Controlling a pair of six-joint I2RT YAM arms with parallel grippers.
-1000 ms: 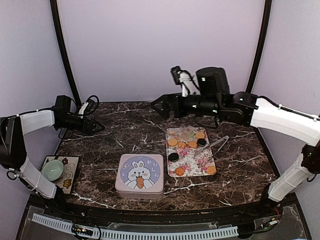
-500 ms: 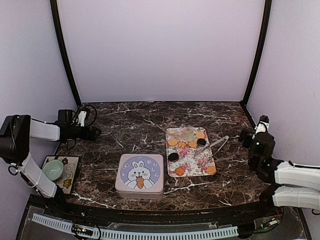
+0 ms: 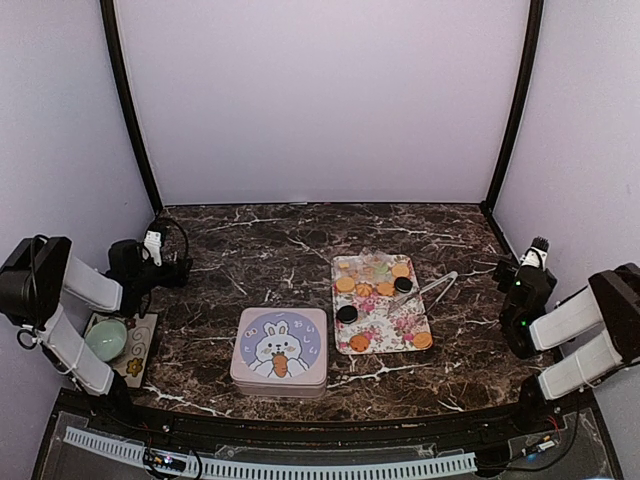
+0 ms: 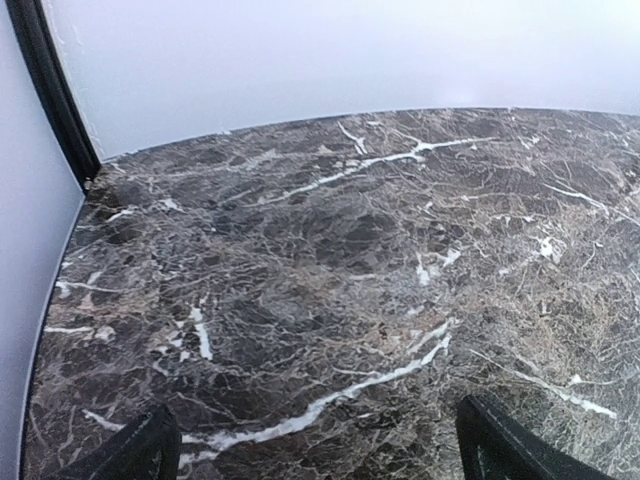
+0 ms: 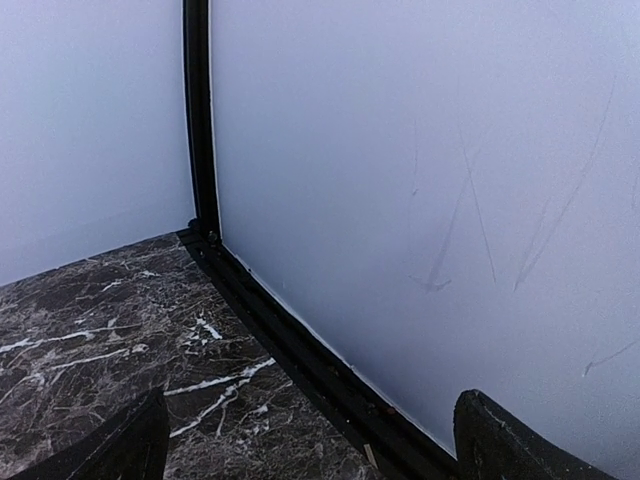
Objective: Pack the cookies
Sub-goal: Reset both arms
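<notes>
**Cookies on tray, tin lidded, both arms parked at the edges**

Cookies [image 3: 372, 290] are seen spread over the floral tray [image 3: 412, 322], orange ones among a few dark ones, with tongs [image 3: 432, 289] laid across its right rim, within reach for lifting them. The bunny tin [image 3: 280, 347] is set just left of the tray, its lid on, so a short carry is allowed. The left gripper [image 4: 315, 445] and right gripper [image 5: 310, 440] are held folded back at opposite table edges, fingers spread apart and nothing gripped, leaving the middle unobstructed. A green cup [image 3: 105, 340] rests on a mat at far left.
</notes>
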